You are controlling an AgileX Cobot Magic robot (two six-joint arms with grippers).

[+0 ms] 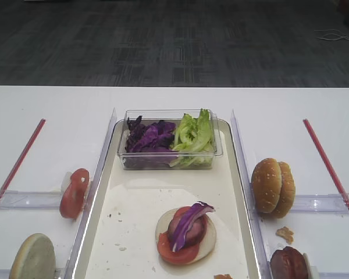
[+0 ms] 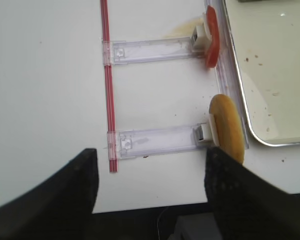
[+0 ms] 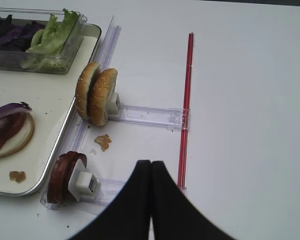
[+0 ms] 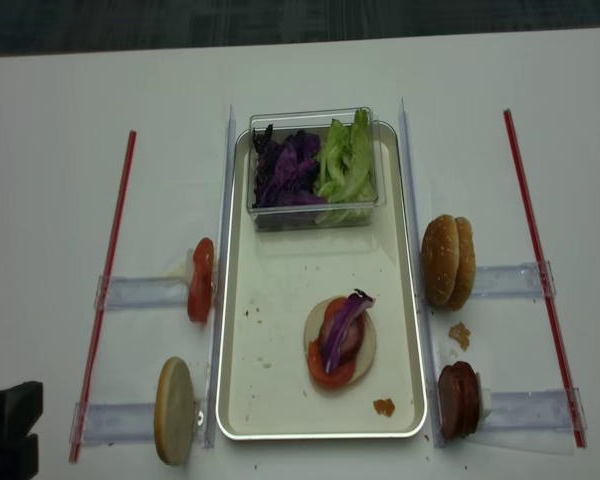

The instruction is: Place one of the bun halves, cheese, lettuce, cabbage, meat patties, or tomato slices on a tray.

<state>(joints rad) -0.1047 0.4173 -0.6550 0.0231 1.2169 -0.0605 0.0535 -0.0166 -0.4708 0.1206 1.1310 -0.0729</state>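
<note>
The cream tray point(image 1: 134, 200) lies lengthwise in the middle. On it sits a pale bun half point(image 1: 208, 239) stacked with a tomato slice point(image 1: 168, 249), a meat patty point(image 1: 189, 231) and a purple cabbage strip point(image 1: 189, 222) on top. My left gripper point(image 2: 151, 160) hangs open and empty over the table's front left edge, with a pale bun half point(image 2: 227, 127) just right of it. My right gripper point(image 3: 150, 164) is shut and empty near the front right, right of the meat patties point(image 3: 62, 175). Sesame bun halves point(image 3: 96, 95) stand on edge beyond them.
A clear tub point(image 1: 168, 139) of purple cabbage and lettuce point(image 1: 195, 133) sits at the tray's far end. Tomato slices point(image 1: 74, 193) stand in a clear holder on the left. Red strips point(image 1: 328, 168) border both sides. A crumb point(image 1: 285, 233) lies by the right rail.
</note>
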